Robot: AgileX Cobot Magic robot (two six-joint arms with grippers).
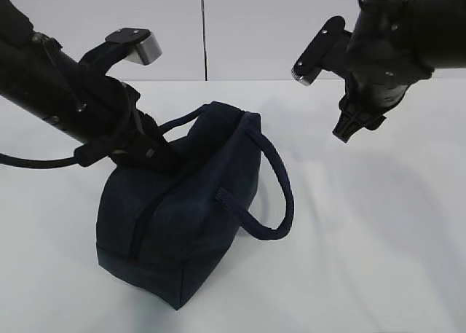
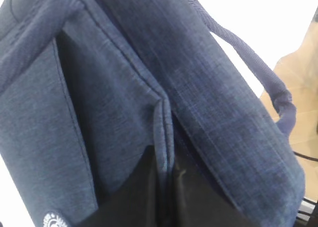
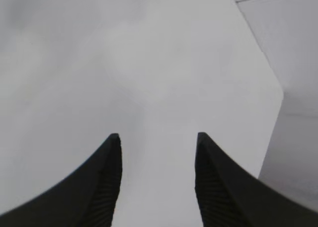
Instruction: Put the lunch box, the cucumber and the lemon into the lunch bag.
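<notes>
Left gripper [image 1: 162,158]: jaws closed, tips pressed against the upper seam of the lunch bag [image 1: 182,216], on the side of the bag toward the back left. In the left wrist view the two dark fingers [image 2: 134,197] lie together against a fabric fold along the bag's top; whether any cloth or a zipper pull is pinched between them cannot be told. A small white round logo [image 2: 52,220] shows on the bag's panel just left of the fingers.

Right gripper [image 3: 158,137]: jaws apart, nothing between them. It hangs in the air up and to the right of the bag, well apart from it, with only bare table [image 3: 99,63] below in the wrist view.

Lunch bag: dark navy, box-shaped, standing on the white table [image 1: 378,260], one corner toward the camera. The top looks drawn together along its seam; I cannot tell if it is fully zipped. Near loop handle [image 1: 273,202] droops over the bag's right side; the far handle [image 1: 182,122] arches up beside the left gripper's arm.

Lunch box, cucumber, lemon: not seen in any view.
</notes>
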